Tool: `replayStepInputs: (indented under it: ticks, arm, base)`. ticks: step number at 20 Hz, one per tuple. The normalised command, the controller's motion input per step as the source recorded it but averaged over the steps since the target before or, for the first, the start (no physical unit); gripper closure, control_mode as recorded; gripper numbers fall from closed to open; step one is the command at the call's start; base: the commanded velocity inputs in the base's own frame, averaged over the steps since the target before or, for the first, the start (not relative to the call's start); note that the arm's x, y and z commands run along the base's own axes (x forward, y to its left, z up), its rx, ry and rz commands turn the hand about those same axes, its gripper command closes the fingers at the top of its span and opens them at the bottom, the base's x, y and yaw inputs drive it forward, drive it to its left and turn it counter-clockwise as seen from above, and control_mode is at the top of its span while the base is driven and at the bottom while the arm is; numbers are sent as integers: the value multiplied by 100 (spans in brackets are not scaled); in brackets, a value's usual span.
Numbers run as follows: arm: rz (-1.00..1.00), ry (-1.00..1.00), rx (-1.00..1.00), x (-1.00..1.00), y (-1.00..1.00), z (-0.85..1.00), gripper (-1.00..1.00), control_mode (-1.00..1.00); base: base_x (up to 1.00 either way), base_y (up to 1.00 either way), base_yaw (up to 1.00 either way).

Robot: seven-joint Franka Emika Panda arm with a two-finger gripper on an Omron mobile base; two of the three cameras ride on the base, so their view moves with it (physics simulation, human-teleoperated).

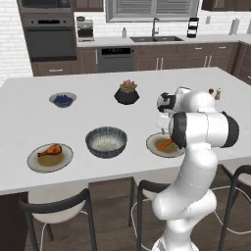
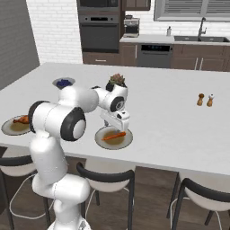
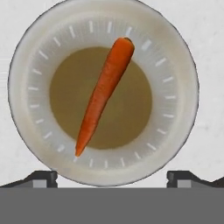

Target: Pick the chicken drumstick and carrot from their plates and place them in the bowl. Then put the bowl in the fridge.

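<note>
The orange carrot [image 3: 105,94] lies slantwise on its round plate [image 3: 175,65], directly below my gripper [image 3: 112,179]. The two fingertips [image 3: 41,178] stand wide apart and hold nothing. From the side, the gripper [image 2: 118,126] hangs open just above the carrot [image 2: 114,135] and its plate [image 2: 101,139] near the island's front edge. The dark ribbed bowl [image 1: 106,141] sits to the left of that plate [image 1: 153,145]. Further left, the reddish-brown chicken drumstick [image 1: 50,150] rests on the other plate [image 1: 37,164]. The fridge is out of view.
On the white island [image 1: 29,108] stand a small bowl of blue berries [image 1: 62,100], a black plant pot [image 1: 127,93], and salt and pepper shakers [image 2: 205,99] at the right. Dark stools [image 1: 59,206] line the near edge. The wall oven [image 1: 49,37] and sink [image 1: 154,37] are at the back.
</note>
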Motion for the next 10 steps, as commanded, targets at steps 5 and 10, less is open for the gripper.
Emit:
replayStepInputs:
  ticks: [5, 10]
  arm:
    - [0, 5, 0, 71, -1, -26, -100, -100]
    - [0, 5, 0, 32, -4, -31, -100, -100]
  base:
    - [0, 0, 0]
    - [0, 0, 0]
